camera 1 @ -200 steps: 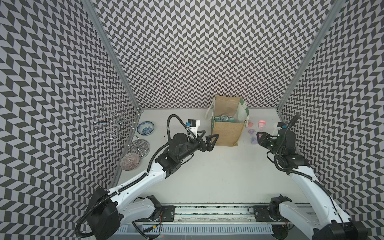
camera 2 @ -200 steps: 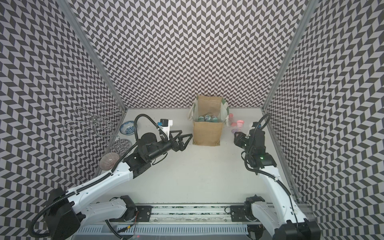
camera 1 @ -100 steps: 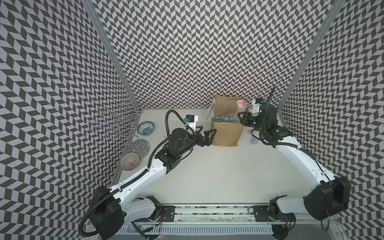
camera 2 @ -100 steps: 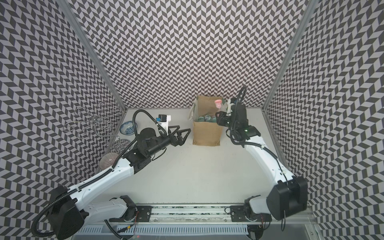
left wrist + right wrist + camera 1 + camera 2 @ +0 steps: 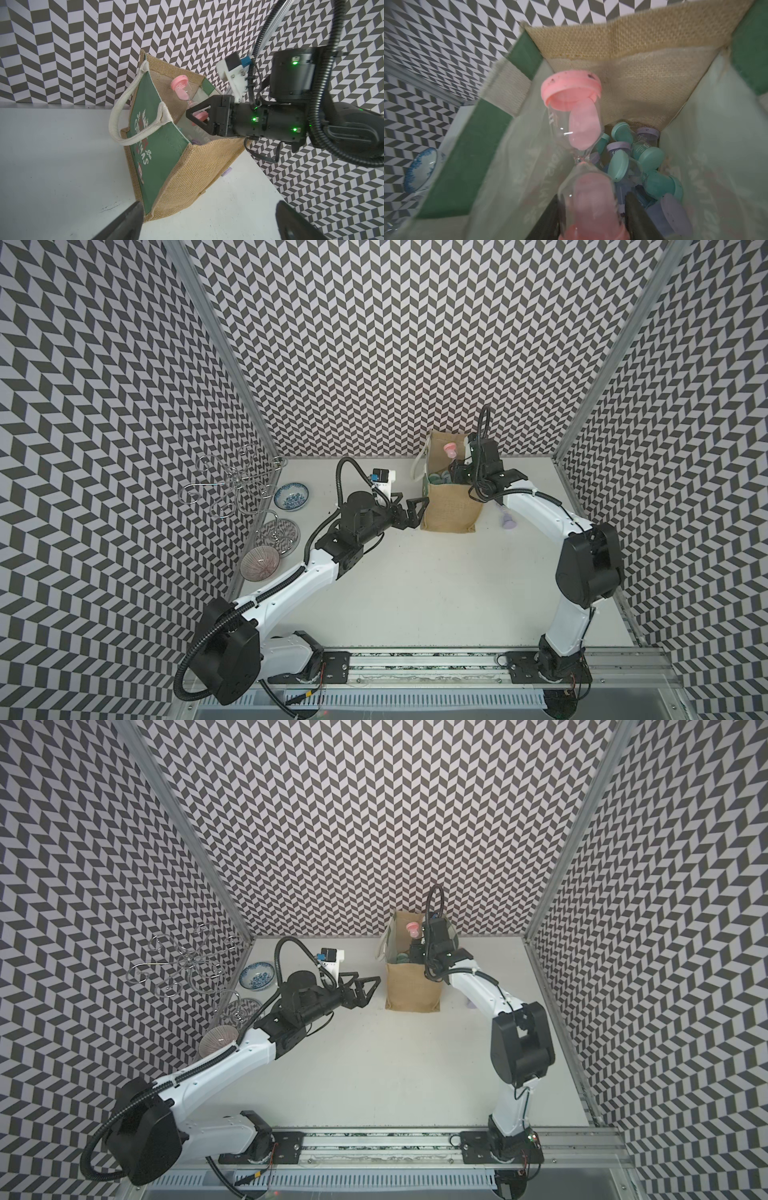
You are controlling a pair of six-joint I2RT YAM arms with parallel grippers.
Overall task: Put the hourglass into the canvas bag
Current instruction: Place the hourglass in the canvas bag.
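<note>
Canvas bag (image 5: 633, 52) holding teal and purple hourglasses (image 5: 650, 158), right wrist showing us them best, right gripper (image 5: 595, 218) clamping pink hourglass (image 5: 584, 124), left gripper (image 5: 368, 977) jaws gaping.

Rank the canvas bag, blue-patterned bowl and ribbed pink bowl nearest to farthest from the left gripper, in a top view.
1. canvas bag, right in front of the left gripper.
2. blue-patterned bowl, by the left wall.
3. ribbed pink bowl, farther along that wall.

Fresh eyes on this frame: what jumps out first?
The pink hourglass, pinched in the right gripper at the mouth of the canvas bag near the back wall. Below it a heap of teal and purple hourglasses lies on the bag's bottom. The left gripper hangs open beside the bag.
</note>
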